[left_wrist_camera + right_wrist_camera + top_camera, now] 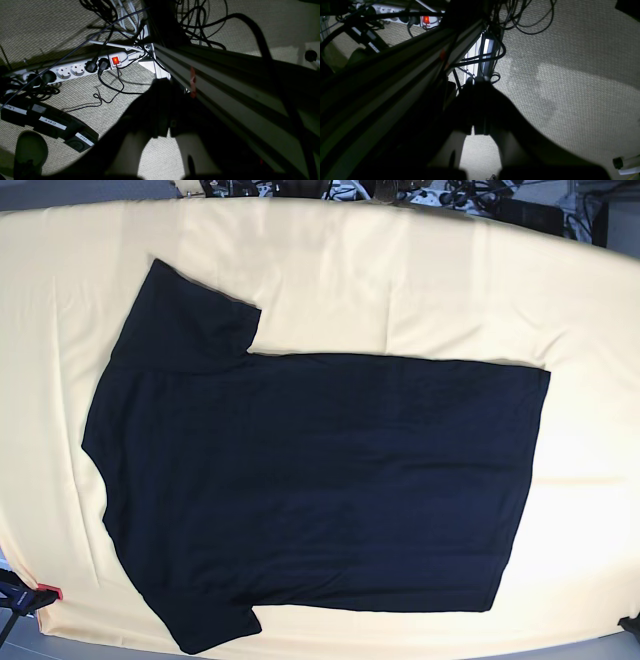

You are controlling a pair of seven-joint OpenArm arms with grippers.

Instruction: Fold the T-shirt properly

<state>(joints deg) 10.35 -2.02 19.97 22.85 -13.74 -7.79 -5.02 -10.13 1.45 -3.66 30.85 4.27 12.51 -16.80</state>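
The black T-shirt lies spread flat on the pale yellow cloth in the base view, plain side up, with its sleeves toward the left and its hem toward the right. Neither arm shows in that view. In the left wrist view my left gripper hangs off the table's side, pointing down at the carpet, jaws shut with nothing between them. My right gripper hangs the same way in the right wrist view, shut and holding nothing.
An aluminium frame beam runs close beside the left gripper, and another stretch of frame beam beside the right one. On the carpet lie a white power strip, tangled cables, labelled pedals and a shoe.
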